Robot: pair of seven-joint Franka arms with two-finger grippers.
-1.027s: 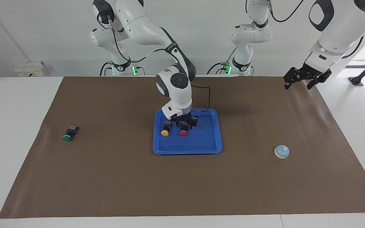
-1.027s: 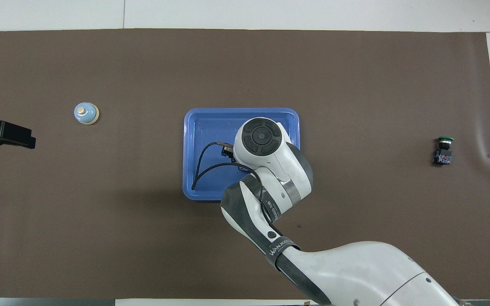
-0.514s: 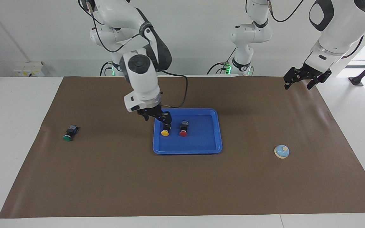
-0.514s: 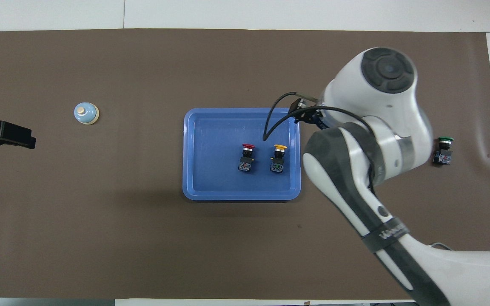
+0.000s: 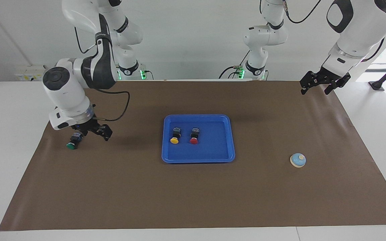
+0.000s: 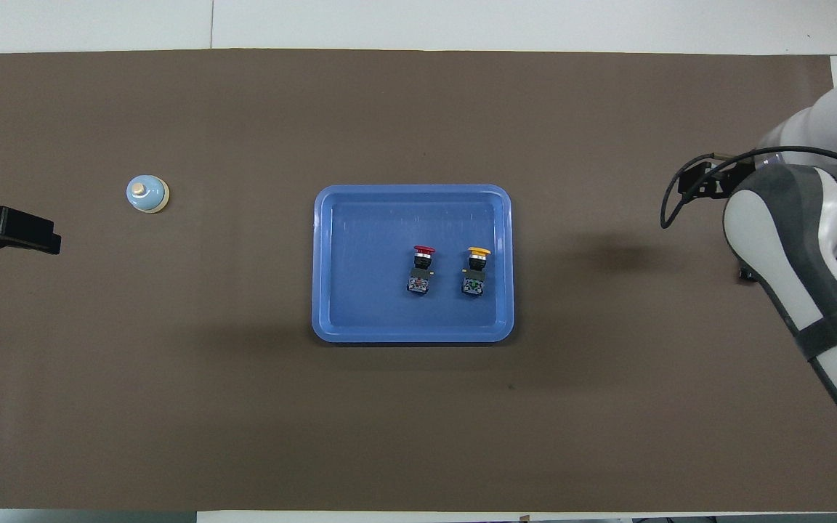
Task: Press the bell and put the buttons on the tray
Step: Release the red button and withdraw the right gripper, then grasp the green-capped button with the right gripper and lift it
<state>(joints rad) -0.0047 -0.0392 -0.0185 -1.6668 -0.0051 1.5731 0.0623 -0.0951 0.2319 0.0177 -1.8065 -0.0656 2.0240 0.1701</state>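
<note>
The blue tray [image 5: 198, 158] lies mid-table and holds the yellow button [image 5: 175, 135] and the red button [image 5: 194, 135] side by side; both also show in the overhead view, yellow [image 6: 475, 270] and red [image 6: 421, 269], on the tray [image 6: 346, 218]. The green button [image 5: 73, 140] lies on the mat toward the right arm's end. My right gripper [image 5: 92, 132] is open and raised, near the green button, empty. In the overhead view the right arm hides that button. The bell [image 5: 298, 160] [image 6: 147, 194] stands toward the left arm's end. My left gripper [image 5: 317, 85] [image 6: 8, 229] waits raised and open.
A brown mat [image 5: 193, 197] covers most of the white table. A black cable [image 5: 119, 110] loops from the right wrist. The right arm [image 6: 803, 240] spans the mat's corner at its own end in the overhead view.
My right gripper let go of the red button in the tray, rose, and swung toward the right arm's end and the green button. The left arm has not moved.
</note>
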